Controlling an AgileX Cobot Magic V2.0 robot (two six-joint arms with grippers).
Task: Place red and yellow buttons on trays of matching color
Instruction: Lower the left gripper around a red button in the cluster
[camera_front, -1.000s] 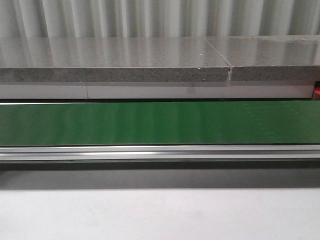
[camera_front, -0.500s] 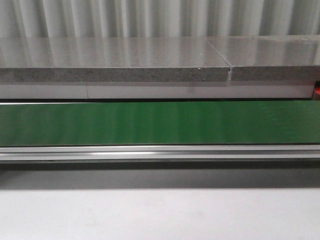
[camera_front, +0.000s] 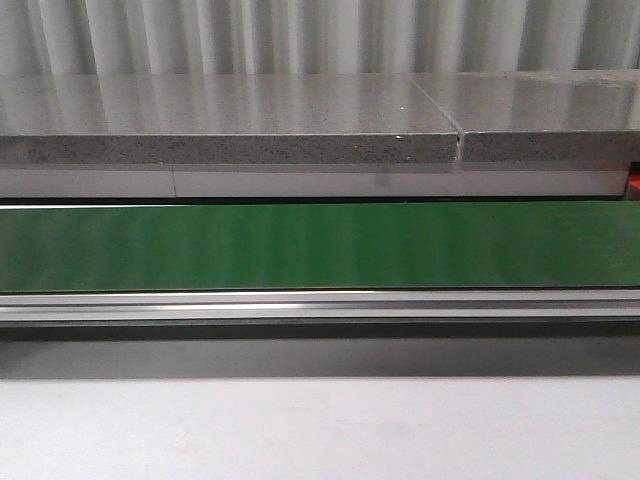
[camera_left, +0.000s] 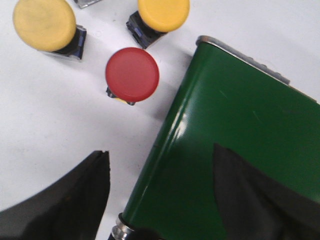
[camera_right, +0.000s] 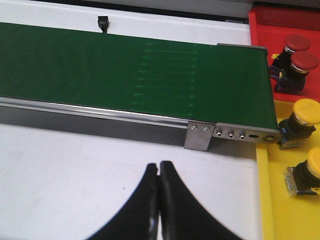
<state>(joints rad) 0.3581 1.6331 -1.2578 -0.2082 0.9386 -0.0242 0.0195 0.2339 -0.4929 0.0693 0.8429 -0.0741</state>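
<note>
Left wrist view, nearest first: the left gripper (camera_left: 160, 200) was seen with jaws spread wide, nothing between them, straddling the edge of the green conveyor belt (camera_left: 240, 140) and the white surface (camera_left: 45, 125). Just beyond, at about 11 o'clock from the jaws, a red button (camera_left: 132, 74) stood on the surface, close beside the belt end but apart from it. Farther out, two yellow buttons were noted: one (camera_left: 163, 12) at 12 o'clock, one (camera_left: 44, 23) at 10 o'clock.

Handling judgement: each button was taken to be a rigid plastic mushroom cap, domed and smooth, on a small dark square body. It was judged light, stiff and not fragile. The cap was expected to be slippery and to taper; a hold across the flat-sided body below the cap, or across the cap rim, was judged the safest.

Right wrist view: the right gripper (camera_right: 159, 200) was seen with jaws pressed together, holding nothing, above the white surface. Beyond it ran the belt with its metal end bracket. At 2 o'clock a yellow tray (camera_right: 275, 200) carried two yellow buttons (camera_right: 305, 112); farther, a red tray (camera_right: 260, 20) carried two red ones (camera_right: 304, 62).

Front view: only a bare matte green belt, an aluminium rail and a speckled stone ledge were recorded.
</note>
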